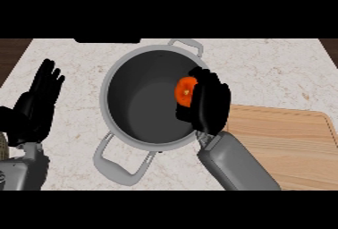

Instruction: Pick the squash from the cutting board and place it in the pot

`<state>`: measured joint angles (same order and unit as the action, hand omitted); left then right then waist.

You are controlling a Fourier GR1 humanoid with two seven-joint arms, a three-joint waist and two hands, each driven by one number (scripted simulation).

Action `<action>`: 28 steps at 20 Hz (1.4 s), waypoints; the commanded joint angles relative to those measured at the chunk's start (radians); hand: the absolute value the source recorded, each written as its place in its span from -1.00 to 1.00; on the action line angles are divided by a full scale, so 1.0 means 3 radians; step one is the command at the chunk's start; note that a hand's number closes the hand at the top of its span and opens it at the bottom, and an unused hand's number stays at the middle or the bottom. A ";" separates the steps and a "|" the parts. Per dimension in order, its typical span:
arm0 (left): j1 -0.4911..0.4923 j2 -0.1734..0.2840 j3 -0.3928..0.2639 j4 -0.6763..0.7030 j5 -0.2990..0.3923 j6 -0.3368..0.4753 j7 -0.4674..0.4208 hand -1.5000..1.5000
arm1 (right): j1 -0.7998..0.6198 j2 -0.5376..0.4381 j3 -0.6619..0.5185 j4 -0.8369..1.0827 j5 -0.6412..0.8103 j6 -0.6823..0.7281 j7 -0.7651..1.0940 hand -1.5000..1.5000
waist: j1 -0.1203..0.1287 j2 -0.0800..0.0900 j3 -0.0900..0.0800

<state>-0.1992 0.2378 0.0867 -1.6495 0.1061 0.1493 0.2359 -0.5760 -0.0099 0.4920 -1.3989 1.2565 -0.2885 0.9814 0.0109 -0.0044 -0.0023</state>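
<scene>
Curled round the orange squash [186,91], the right hand [208,103] is seen over the right side of the grey pot [125,71], above its dark interior. At the view's left edge the left hand [38,103] is held open, fingers up, over the speckled counter [277,67]. Beside the pot, at the right, a wooden cutting board [290,143] is laid.

I am in a kitchen: a big pot [142,107] and a wooden board [290,143] sit on my counter [277,67].
</scene>
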 commanded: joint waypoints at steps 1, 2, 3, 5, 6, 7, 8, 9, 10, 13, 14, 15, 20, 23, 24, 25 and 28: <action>-0.0149 0.0061 0.0126 0.0145 0.0076 -0.0039 0.0030 0.00 | 0.0253 0.0031 -0.0233 0.0201 -0.0498 -0.0419 -0.0289 -1.00 | -0.0017 0.0037 0.0010; -0.0059 0.0074 0.0098 -0.0048 0.0077 -0.0059 0.0043 0.00 | 0.0148 0.0031 -0.0243 0.0382 -0.0672 -0.0467 -0.0363 -1.00 | 0.0039 0.0038 0.0011; -0.0147 0.0052 0.0055 0.0048 0.0043 -0.0041 0.0077 0.00 | 0.0102 0.0030 -0.0137 0.0380 -0.0879 -0.0511 -0.0372 -1.00 | 0.0056 0.0049 0.0012; -0.0069 -0.0069 -0.0066 0.0074 -0.0072 0.0034 -0.0009 0.00 | 0.0141 0.0029 -0.0258 0.0357 -0.1155 -0.0615 -0.0651 -1.00 | 0.0054 0.0057 0.0014; -0.0055 0.0038 0.0070 -0.0003 0.0070 -0.0055 0.0062 0.00 | 0.0154 0.0028 -0.0130 0.0315 -0.1225 -0.0690 -0.0635 -1.00 | 0.0077 0.0043 0.0012; -0.0218 -0.0007 0.0015 0.0119 -0.0017 0.0017 0.0055 0.00 | 0.0202 0.0028 -0.0252 0.0193 -0.1402 -0.0736 -0.0895 -1.00 | 0.0021 0.0051 0.0015; -0.0070 -0.0116 -0.0069 0.0152 -0.0067 0.0034 -0.0079 0.00 | 0.0224 0.0028 -0.0154 0.0175 -0.1476 -0.0973 -0.0949 -1.00 | 0.0052 0.0056 0.0014; -0.0024 -0.0064 -0.0040 0.0060 -0.0012 -0.0031 -0.0049 0.00 | 0.0176 0.0028 -0.0300 0.0143 -0.1600 -0.1016 -0.1139 -1.00 | 0.0054 0.0045 0.0014; -0.0054 -0.0032 -0.0026 0.0083 -0.0037 -0.0028 -0.0042 0.00 | 0.0262 0.0028 -0.0274 -0.0015 -0.1700 -0.1157 -0.1235 -1.00 | 0.0032 0.0039 0.0015; -0.0024 -0.0025 0.0029 0.0089 0.0024 -0.0067 -0.0050 0.00 | 0.0148 0.0030 -0.0343 0.0149 -0.2068 -0.1509 -0.1464 -1.00 | 0.0048 0.0038 0.0012; -0.0001 0.0043 0.0107 0.0018 0.0071 -0.0104 -0.0042 0.00 | 0.0253 0.0030 -0.0558 0.0151 -0.2215 -0.1474 -0.1738 -1.00 | 0.0029 0.0034 0.0012; -0.0030 -0.0159 -0.0072 0.0035 -0.0141 0.0133 -0.0031 0.00 | 0.0297 -0.0009 -0.0647 0.0038 -0.2365 -0.1413 -0.1935 -1.00 | -0.0003 0.0031 0.0013; 0.0230 0.0045 0.0122 -0.0244 0.0038 -0.0088 0.0088 0.00 | 0.0998 -0.0271 -0.0695 -0.0849 -0.2667 -0.1097 -0.2045 -1.00 | -0.0046 0.0003 0.0009; 0.0263 -0.0036 0.0130 -0.0010 0.0060 -0.0155 -0.0121 0.00 | 0.1095 -0.0509 -0.0948 -0.1125 -0.2983 -0.0817 -0.2125 -1.00 | -0.0054 0.0009 0.0008; -0.0145 -0.0081 0.0110 0.0359 -0.0128 0.0019 -0.0179 0.00 | 0.1175 -0.0477 -0.0937 -0.1093 -0.3025 -0.0771 -0.2173 -1.00 | -0.0071 0.0016 0.0008; 0.0097 -0.0098 0.0052 -0.0087 -0.0059 -0.0011 0.0008 0.00 | 0.1301 -0.0583 -0.1076 -0.1241 -0.3179 -0.0720 -0.2273 -1.00 | -0.0053 0.0009 0.0009; -0.0027 -0.0052 0.0137 0.0091 -0.0077 -0.0046 -0.0044 0.00 | 0.1517 -0.0668 -0.1206 -0.1399 -0.3356 -0.0503 -0.2415 -1.00 | -0.0050 0.0012 0.0008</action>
<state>-0.1954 0.2220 0.1164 -1.6248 0.0892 0.1347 0.2192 -0.1987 -0.1666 0.1889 -1.7441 0.3329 -0.5089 0.3120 -0.0050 -0.0015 0.0000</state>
